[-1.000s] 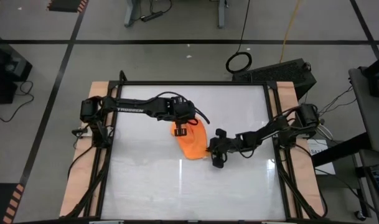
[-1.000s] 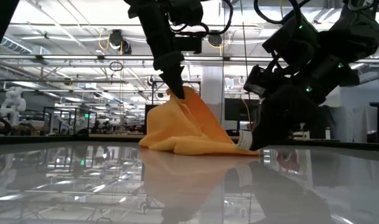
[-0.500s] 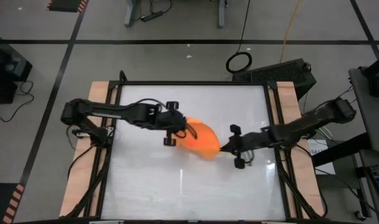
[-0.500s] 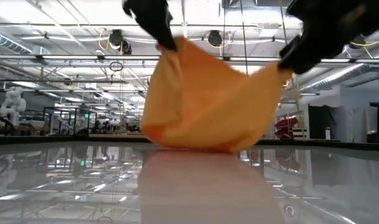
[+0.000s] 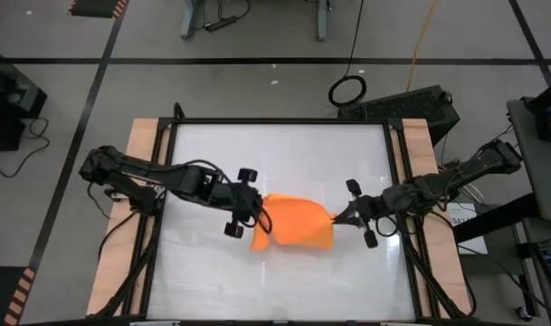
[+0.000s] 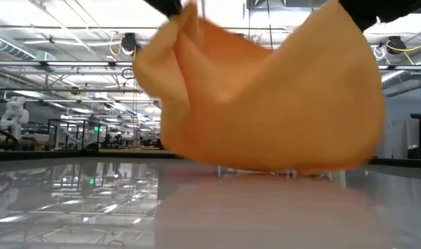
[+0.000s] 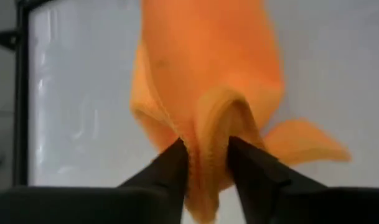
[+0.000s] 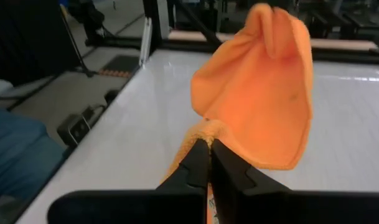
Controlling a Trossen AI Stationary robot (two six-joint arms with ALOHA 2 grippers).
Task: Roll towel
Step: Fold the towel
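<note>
The towel (image 5: 293,233) is held up off the white table (image 5: 284,154), stretched between the two arms near the table's middle. One edge is at the left gripper (image 5: 255,220), whose fingers (image 7: 170,168) are opening around a fold of cloth. The opposite corner is gripped by the right gripper (image 5: 338,219), its fingers (image 8: 198,163) closed tight on the hem. In the low view the room behind is largely blocked by the hanging cloth. A black box (image 5: 411,101) is seen on the floor beyond the table's far right corner.

Soft matt cloth towel (image 5: 293,233); glossy table (image 5: 284,154)
</note>
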